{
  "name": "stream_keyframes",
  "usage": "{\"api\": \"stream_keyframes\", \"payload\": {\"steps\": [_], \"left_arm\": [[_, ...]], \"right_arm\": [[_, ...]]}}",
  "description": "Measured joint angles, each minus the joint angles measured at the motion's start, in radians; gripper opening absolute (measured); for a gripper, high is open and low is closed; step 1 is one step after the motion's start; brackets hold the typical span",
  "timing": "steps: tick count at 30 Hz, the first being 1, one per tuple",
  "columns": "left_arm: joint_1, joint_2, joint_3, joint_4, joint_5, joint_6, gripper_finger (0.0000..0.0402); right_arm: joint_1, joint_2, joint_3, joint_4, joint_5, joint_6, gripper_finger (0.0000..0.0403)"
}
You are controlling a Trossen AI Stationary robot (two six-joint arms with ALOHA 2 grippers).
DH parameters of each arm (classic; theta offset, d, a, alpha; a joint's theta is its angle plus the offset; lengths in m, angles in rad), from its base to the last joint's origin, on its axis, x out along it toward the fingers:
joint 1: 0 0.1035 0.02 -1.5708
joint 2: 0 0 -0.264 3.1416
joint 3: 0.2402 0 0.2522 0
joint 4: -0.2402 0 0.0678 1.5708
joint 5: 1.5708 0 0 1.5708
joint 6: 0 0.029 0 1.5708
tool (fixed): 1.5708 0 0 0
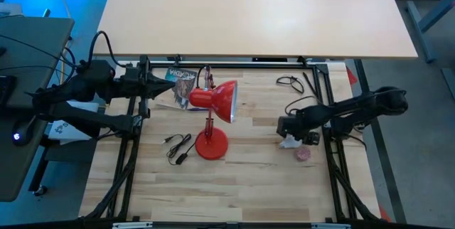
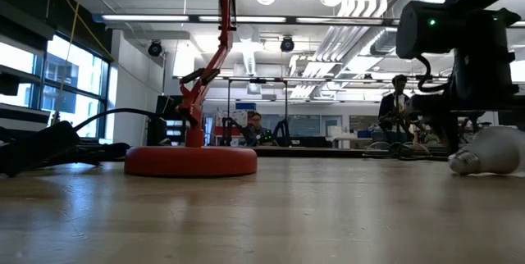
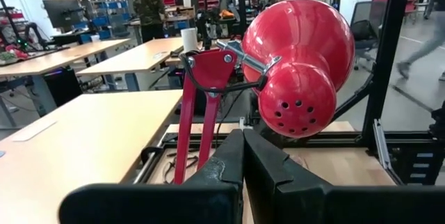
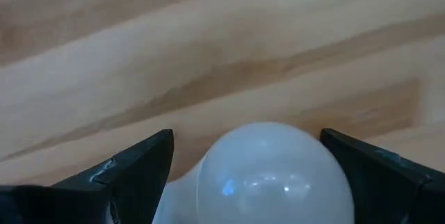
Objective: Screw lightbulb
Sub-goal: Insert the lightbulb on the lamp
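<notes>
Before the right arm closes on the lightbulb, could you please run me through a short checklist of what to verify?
1. Right hand open: ok, fingers stand apart.
2. Lightbulb between the fingers: ok in the right wrist view, one finger on each side with a gap on both.
3. Bulb lying free on the table: ok, it rests on its side with the screw base toward the lamp in the low view.
4. Pink ball out of the way: cannot tell, it lies close beside the hand.
5. Red lamp upright: ok, base flat, shade facing the right arm.
6. Left hand holding the lamp: not ok, it is shut and short of the shade.
</notes>
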Motion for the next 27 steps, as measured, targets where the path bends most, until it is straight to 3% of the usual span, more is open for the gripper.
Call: {"api": "stream_keyframes", "payload": {"steps": [8, 13, 18, 23, 27], "left_arm": [[0.000, 0.000, 0.000, 0.002, 0.000, -0.017, 0.0000], [0.000, -0.001, 0.000, 0.005, 0.000, -0.018, 0.0000], [0.000, -0.002, 0.000, 0.005, 0.000, -0.017, 0.0000], [0.000, -0.003, 0.000, 0.005, -0.003, -0.018, 0.0000], [0.000, -0.003, 0.000, 0.004, -0.007, -0.053, 0.0000]], "right_arm": [[0.048, -0.002, -0.014, 0.044, 0.043, 0.097, 0.0345], [0.031, -0.007, -0.015, 0.036, 0.058, 0.039, 0.0285], [-0.005, -0.094, -0.017, -0.072, 0.106, -0.188, 0.0234], [-0.048, -0.238, -0.016, -0.181, 0.196, -0.317, 0.0228], [-0.084, -0.348, -0.015, -0.169, 0.172, -0.604, 0.0229]]}}
